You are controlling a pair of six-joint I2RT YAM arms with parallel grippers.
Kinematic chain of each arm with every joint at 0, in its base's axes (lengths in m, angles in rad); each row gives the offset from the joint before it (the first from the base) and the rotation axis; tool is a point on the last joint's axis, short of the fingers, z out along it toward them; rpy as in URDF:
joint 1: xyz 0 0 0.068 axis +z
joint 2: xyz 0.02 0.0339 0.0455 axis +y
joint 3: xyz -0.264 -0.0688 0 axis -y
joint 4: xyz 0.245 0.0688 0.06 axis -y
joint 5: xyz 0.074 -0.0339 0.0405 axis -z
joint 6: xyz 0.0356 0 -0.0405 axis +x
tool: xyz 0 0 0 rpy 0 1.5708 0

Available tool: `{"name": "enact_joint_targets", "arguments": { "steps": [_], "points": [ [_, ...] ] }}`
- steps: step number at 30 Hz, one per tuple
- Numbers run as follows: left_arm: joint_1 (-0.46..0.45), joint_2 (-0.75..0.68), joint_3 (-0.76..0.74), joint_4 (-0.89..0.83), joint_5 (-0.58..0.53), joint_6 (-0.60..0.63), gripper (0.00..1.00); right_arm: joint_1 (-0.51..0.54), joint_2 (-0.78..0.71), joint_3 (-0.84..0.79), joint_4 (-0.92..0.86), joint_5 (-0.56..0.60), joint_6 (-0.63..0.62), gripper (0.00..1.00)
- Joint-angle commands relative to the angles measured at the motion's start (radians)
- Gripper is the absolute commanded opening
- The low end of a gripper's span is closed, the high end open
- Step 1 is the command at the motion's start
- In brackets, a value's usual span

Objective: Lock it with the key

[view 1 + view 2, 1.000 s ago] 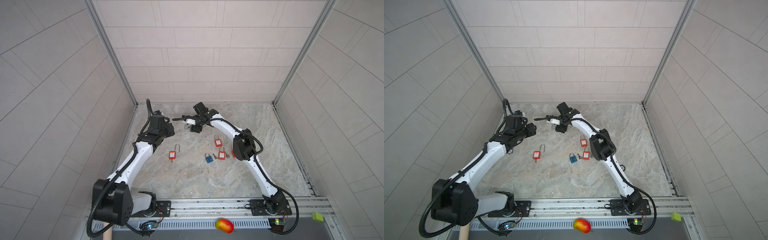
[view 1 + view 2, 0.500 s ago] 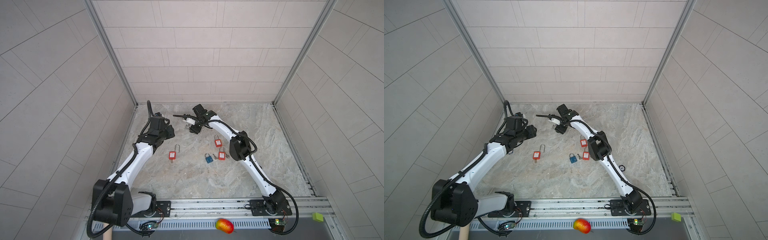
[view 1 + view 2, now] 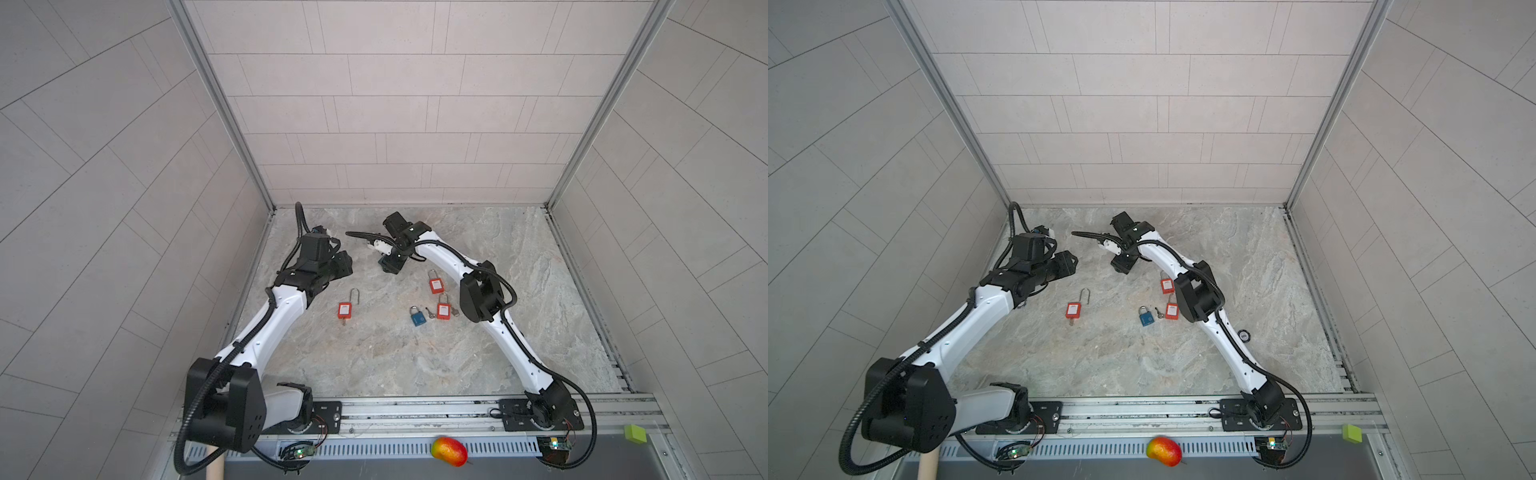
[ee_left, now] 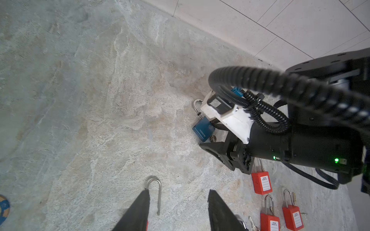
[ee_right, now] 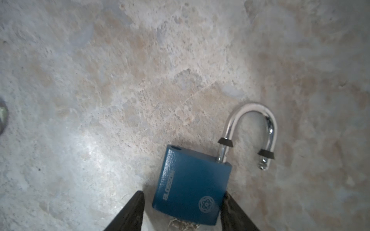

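- Blue padlock [image 5: 192, 180], the one to be locked, lies on the stone floor [image 3: 374, 365] at about eleven o'clock from the floor's middle, taking the back wall as twelve. In both top views the right gripper [image 3: 388, 266] hides it.
- Its shackle [image 5: 258, 120] stands sprung open, one leg seated in the body and the free end swung clear of its hole, so nothing is locked yet.
- In the right wrist view the right gripper points down over the blue padlock with its fingers [image 5: 130, 212] either side of the body. One lies against the body's edge, and a sliver of floor shows beside the other. Whether it has bitten, I cannot tell. Straddling the flat body would, I judge, steady it for pressing the shackle home.
- Something metallic, probably the key ring [image 5: 181, 224], pokes from under the body's foot between the fingers, which suggests the key sits in the keyway.
- At about ten o'clock the left gripper [image 4: 179, 191] hangs released and empty, spread above the long shackle of a red padlock [image 3: 344, 309] lying at nine o'clock. It looks parked as a helper, facing the work.
- A spare padlock [image 3: 417, 316], also blue, shackle shut, sits near the middle with a loose key [image 3: 430, 312] just beside it. More red padlocks [image 4: 261, 184] lie just right of the middle, near the spare.
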Motion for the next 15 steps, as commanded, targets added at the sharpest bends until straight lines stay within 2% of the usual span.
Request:
{"name": "enact_joint_targets", "arguments": {
  "steps": [1, 7, 15],
  "points": [
    [0.006, -0.031, -0.014, 0.026, 0.012, -0.011, 0.53, 0.021, -0.026, -0.008, -0.016, 0.057, 0.031, 0.66],
    [0.007, -0.046, -0.021, 0.029, 0.009, -0.006, 0.53, 0.025, 0.004, 0.002, 0.016, 0.114, 0.104, 0.67],
    [0.006, -0.043, -0.026, 0.033, 0.004, -0.010, 0.53, 0.024, 0.031, 0.027, 0.015, 0.114, 0.250, 0.67]
  ]
}}
